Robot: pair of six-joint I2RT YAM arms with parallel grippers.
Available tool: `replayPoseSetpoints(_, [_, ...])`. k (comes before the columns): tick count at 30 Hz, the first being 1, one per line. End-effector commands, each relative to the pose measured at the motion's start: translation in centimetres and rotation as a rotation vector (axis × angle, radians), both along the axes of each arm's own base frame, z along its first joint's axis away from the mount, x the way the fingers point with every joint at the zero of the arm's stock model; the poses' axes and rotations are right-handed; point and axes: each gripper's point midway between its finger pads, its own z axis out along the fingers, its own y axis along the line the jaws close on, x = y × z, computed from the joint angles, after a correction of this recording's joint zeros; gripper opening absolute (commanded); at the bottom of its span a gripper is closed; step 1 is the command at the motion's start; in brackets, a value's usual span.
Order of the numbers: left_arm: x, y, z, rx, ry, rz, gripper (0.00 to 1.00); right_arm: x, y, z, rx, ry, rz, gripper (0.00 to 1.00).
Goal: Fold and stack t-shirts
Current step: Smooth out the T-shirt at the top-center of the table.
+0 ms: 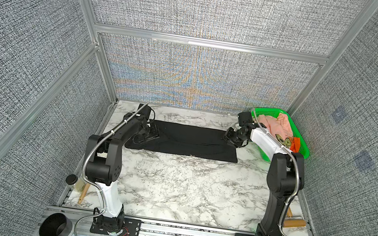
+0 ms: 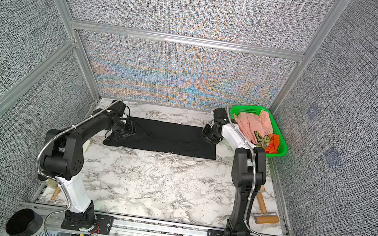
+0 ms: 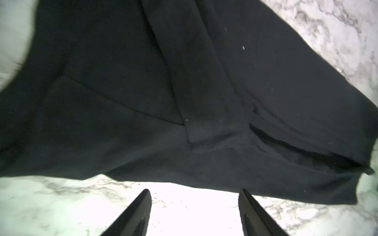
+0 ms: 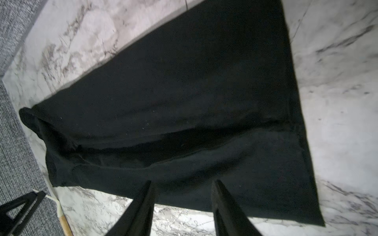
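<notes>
Cloth of the black t-shirt (image 1: 185, 139) lies folded on the counter (image 1: 186, 186); we lose one end under the left arm (image 1: 123, 129). We see left end effector (image 3: 194, 192) and right end effector (image 4: 182, 183) spread apart, holding nothing.
</notes>
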Motion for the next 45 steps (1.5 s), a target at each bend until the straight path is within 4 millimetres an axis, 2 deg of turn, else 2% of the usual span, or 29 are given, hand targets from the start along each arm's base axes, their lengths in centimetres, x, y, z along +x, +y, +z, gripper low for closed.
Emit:
replayPoseSetpoints(1, [1.1,-1.6,0.1,-0.096,-0.034,-0.008,0.71,-0.7,1.3,0.3,0.020,-0.039,0.081,0.51])
replayPoseSetpoints(6, [2.0,-2.5,-0.8,-0.143,-0.018,-0.021,0.71,-2.7,2.2,-1.2,0.027,0.002,0.130,0.51])
replayPoseSetpoints(10, [2.8,-2.8,-1.4,-0.149,-0.012,-0.035,0.71,-2.9,3.1,-2.5,0.049,0.023,0.143,0.52])
replayPoseSetpoints(12, [3.2,-2.9,-1.3,-0.148,-0.007,-0.045,0.71,-2.5,3.6,-2.8,0.061,0.022,0.150,0.52])
replayPoseSetpoints(14, [3.4,-3.1,-2.4,-0.153,0.024,-0.048,0.71,-1.9,3.9,-3.1,0.063,0.020,0.153,0.52])
replayPoseSetpoints(19, [4.7,-3.2,-2.3,-0.158,0.006,-0.045,0.71,-0.8,5.0,-4.0,0.102,0.039,0.161,0.52])
replayPoseSetpoints(27, [8.4,-3.9,-2.1,-0.174,-0.021,-0.063,0.71,0.5,5.1,-4.6,0.099,0.036,0.156,0.52])
replayPoseSetpoints(33, [10.3,-3.7,-2.4,-0.163,-0.032,-0.067,0.71,1.8,5.3,-4.8,0.105,0.026,0.129,0.52])
replayPoseSetpoints(41, [13.4,-2.0,-0.9,-0.174,-0.107,-0.030,0.71,2.5,4.1,-5.0,0.089,0.032,0.078,0.52])
replayPoseSetpoints(43, [14.1,-1.6,-0.2,-0.171,-0.129,-0.020,0.71,2.7,4.0,-4.9,0.094,0.027,0.077,0.52])
replayPoseSetpoints(45, [14.7,-1.0,1.3,-0.158,-0.171,-0.003,0.71,3.0,4.3,-4.2,0.098,0.012,0.096,0.52])
